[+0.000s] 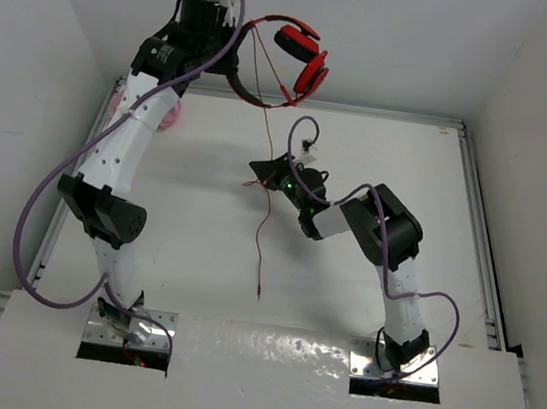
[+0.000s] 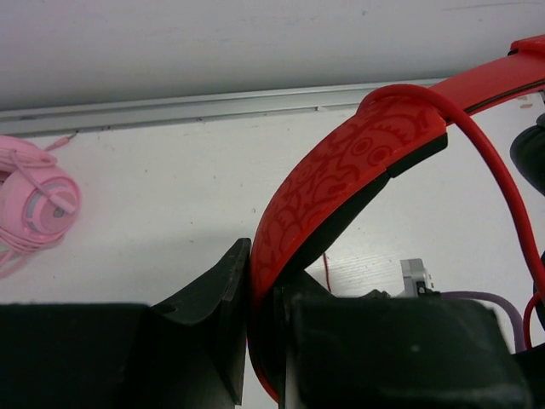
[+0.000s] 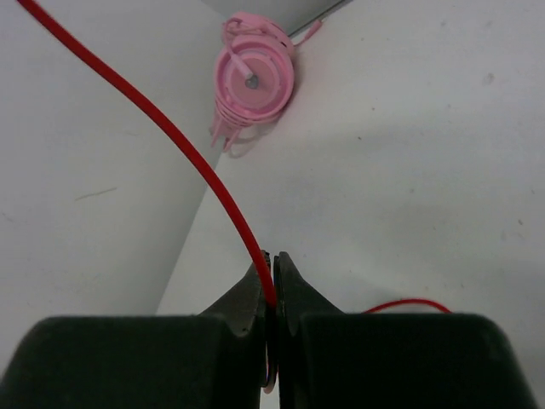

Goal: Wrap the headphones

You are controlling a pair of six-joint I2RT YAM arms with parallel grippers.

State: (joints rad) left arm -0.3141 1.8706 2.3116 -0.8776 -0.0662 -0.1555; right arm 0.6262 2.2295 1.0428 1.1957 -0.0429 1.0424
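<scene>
The red headphones point(image 1: 303, 55) hang in the air at the back of the table, ear cups to the right. My left gripper point(image 1: 233, 66) is shut on their black-and-red headband point(image 2: 341, 187), held high near the back wall. The thin red cord point(image 1: 262, 233) runs down from the headband, passes through my right gripper point(image 1: 262, 173), and trails toward the front. My right gripper point(image 3: 272, 260) is shut on the cord point(image 3: 183, 145) near mid-table, below the headphones.
Pink headphones point(image 1: 169, 115) lie at the back left by the wall, partly hidden by my left arm; they also show in the left wrist view point(image 2: 34, 204) and in the right wrist view point(image 3: 253, 81). A metal rail point(image 2: 213, 106) edges the table's back.
</scene>
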